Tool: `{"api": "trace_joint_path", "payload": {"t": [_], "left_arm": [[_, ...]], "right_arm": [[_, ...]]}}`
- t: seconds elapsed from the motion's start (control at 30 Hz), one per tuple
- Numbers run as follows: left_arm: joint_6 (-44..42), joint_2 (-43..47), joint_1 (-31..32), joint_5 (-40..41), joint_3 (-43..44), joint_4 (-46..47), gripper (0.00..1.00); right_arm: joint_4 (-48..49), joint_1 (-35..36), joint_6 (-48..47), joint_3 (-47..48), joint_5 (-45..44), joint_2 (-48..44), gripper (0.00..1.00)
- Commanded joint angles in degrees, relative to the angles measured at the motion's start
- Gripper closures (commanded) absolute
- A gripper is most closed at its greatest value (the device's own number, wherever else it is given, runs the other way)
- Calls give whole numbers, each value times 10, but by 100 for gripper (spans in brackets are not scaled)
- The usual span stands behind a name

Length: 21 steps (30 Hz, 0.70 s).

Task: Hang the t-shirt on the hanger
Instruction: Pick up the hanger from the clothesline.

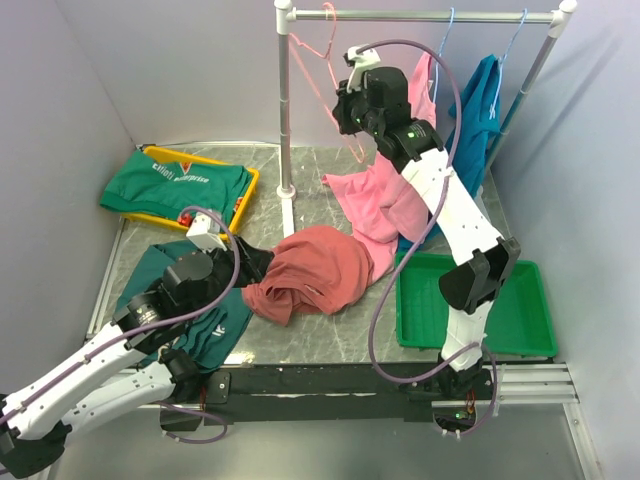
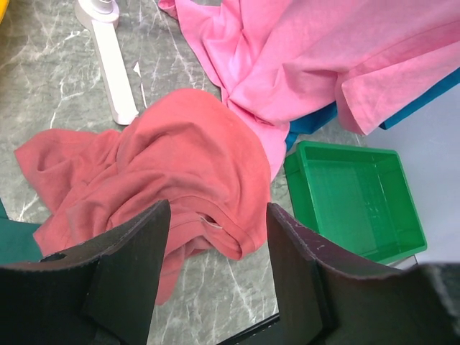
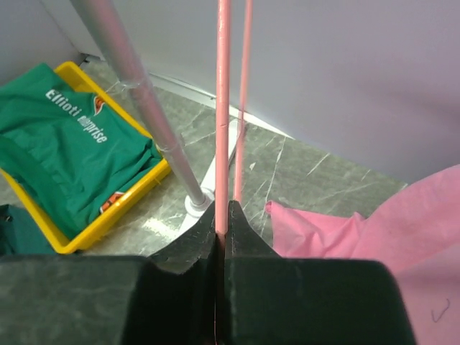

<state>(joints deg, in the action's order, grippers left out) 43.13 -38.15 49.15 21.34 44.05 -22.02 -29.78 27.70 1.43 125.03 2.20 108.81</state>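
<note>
- The right pincer [image 3: 222, 215] was clamped shut on the hanger [image 3: 223, 108], whose thin pink wire ran straight up from between its fingers. The hook looked to sit over the rail [image 1: 400, 16] above the pincer.
- The left pincer [image 2: 217, 215] stood wide open with nothing in it, well above the tabletop [image 2: 65, 86].
- The t-shirt [image 2: 180, 165] lay crumpled on the tabletop just ahead of and below the left pincer, with a hemmed edge nearest the gap. It was well below the right pincer.
- By the look of it, the hanger was being secured and the t-shirt had not yet been picked up.
- The next move probably called for the left pincer to drop and close on that hemmed edge. It would need to avoid the pink shirt [image 2: 323, 50] touching the t-shirt's far side.
</note>
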Motion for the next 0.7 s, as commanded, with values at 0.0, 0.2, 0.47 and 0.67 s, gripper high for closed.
{"api": "trace_joint_path", "payload": {"t": [0.0,0.2,0.47,0.67], "left_arm": [[5,4,-3,3,17,1,39],[8,3,-3,0,11,3,35],[16,-7,-2,12,9,-5,28],[48,-25,-2,34,8,-29,29]], "right_arm": [[57,-1,9,-7,-32,-48,100],[63,0,11,5,-46,-68,100],[83,13,11,-66,-84,-132,100],[99,31,25,-151,-102,-190,100]]}}
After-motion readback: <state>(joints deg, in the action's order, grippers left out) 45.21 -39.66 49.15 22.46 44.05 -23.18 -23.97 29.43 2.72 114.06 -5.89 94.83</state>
